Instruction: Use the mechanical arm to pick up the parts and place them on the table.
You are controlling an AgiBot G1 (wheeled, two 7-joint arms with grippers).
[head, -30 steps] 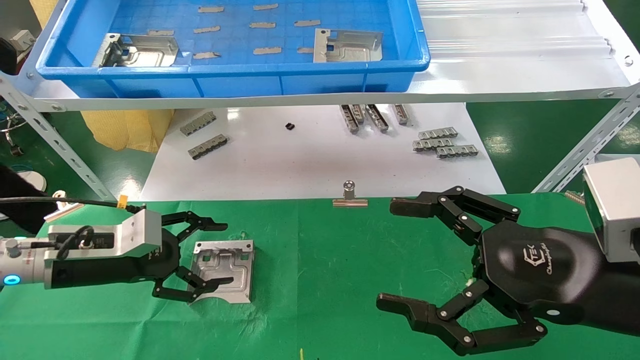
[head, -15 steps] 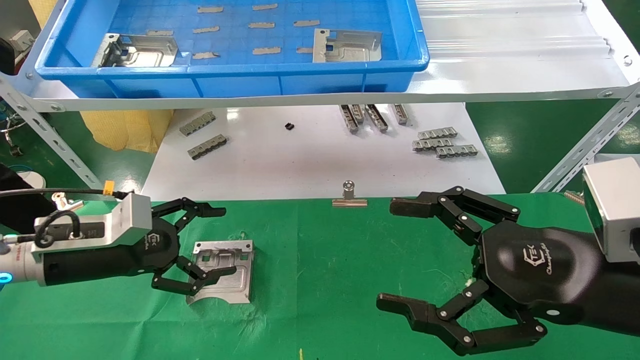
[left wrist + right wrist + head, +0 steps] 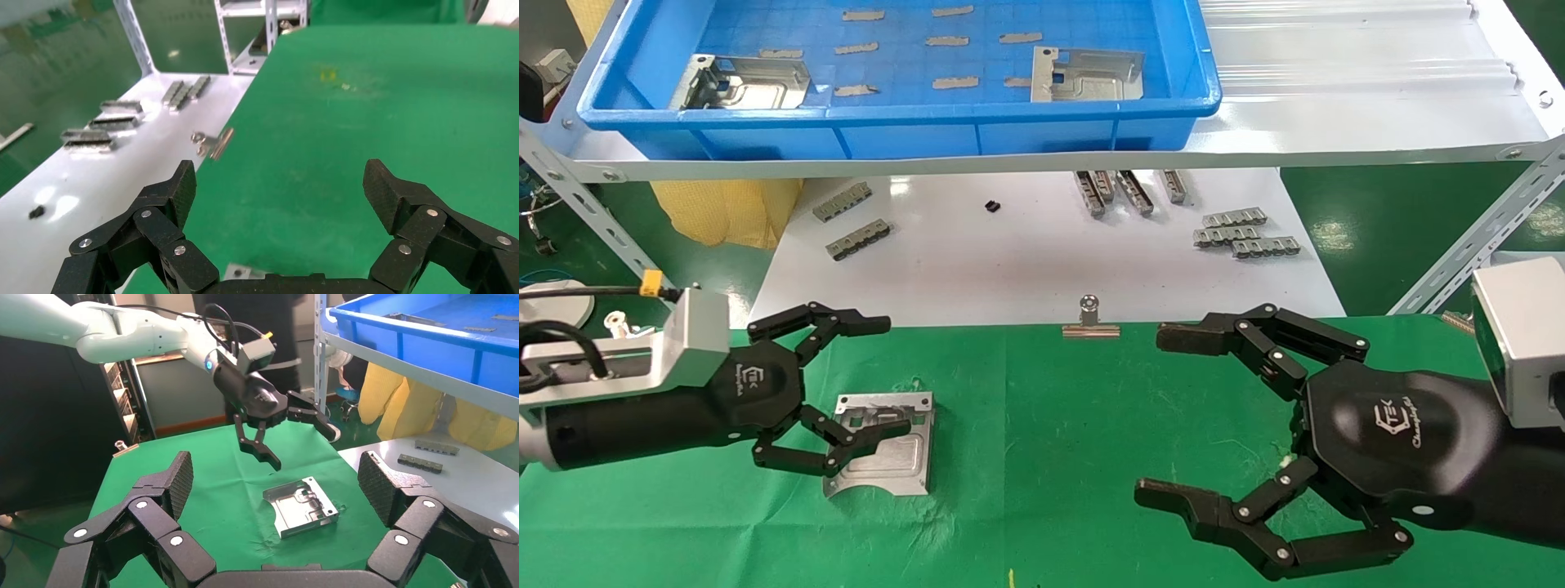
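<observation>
One silver part (image 3: 883,445) lies flat on the green table (image 3: 1042,457); it also shows in the right wrist view (image 3: 300,505), and one corner shows in the left wrist view (image 3: 242,271). My left gripper (image 3: 887,376) is open and empty, raised well above the part and apart from it, as the right wrist view (image 3: 300,447) shows. Its open jaws frame bare green cloth in the left wrist view (image 3: 281,184). My right gripper (image 3: 1160,415) is wide open and empty over the table's right side. Two more parts (image 3: 744,82) (image 3: 1087,75) lie in the blue tray (image 3: 911,131).
The blue tray sits on a white shelf above. Below it a white board (image 3: 1026,261) holds grey toothed strips (image 3: 1242,233) (image 3: 854,220). A silver binder clip (image 3: 1090,322) sits at the table's far edge. Slanted metal shelf legs (image 3: 1475,245) (image 3: 592,220) stand at both sides.
My left gripper has lifted nearly straight up, with its jaws open. The part stays on the cloth. The right arm has not moved.
</observation>
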